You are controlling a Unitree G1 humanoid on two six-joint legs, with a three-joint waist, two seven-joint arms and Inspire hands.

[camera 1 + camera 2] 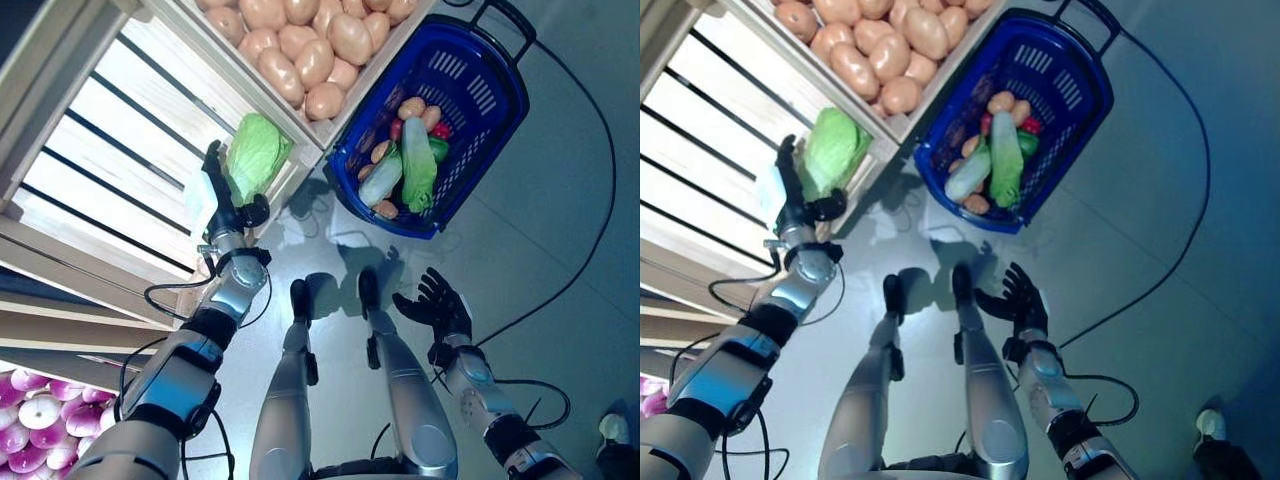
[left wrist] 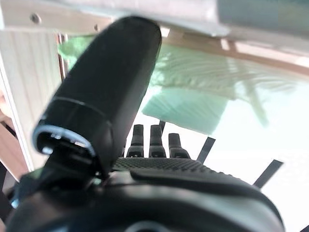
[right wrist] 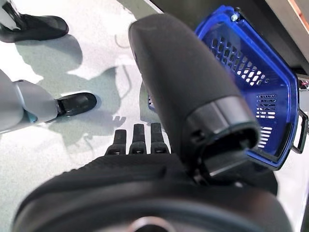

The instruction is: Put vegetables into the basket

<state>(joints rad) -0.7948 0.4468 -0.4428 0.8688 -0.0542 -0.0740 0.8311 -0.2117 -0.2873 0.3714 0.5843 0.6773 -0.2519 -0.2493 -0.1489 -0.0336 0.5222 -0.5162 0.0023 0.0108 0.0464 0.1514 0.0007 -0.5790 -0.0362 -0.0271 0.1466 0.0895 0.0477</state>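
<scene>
The blue basket [image 1: 470, 75] stands on the floor by the wooden stand. In it lie a long green leafy vegetable [image 1: 418, 165], a pale long one [image 1: 380, 180], brown potatoes and something red. My left hand [image 1: 225, 195] reaches up to the stand's front edge. Its fingers are straight beside a green cabbage [image 1: 255, 155] and the thumb sits under it. The left wrist view shows the thumb [image 2: 106, 92] with the cabbage [image 2: 203, 92] past the straight fingers. My right hand [image 1: 440, 305] is open over the floor, short of the basket [image 3: 251, 82].
The slatted wooden stand [image 1: 100, 150] fills the left side, with a crate [image 1: 325, 130] touching the basket's side. A person's shoe [image 1: 612, 428] shows at the lower right. Grey floor lies between my right hand and the basket.
</scene>
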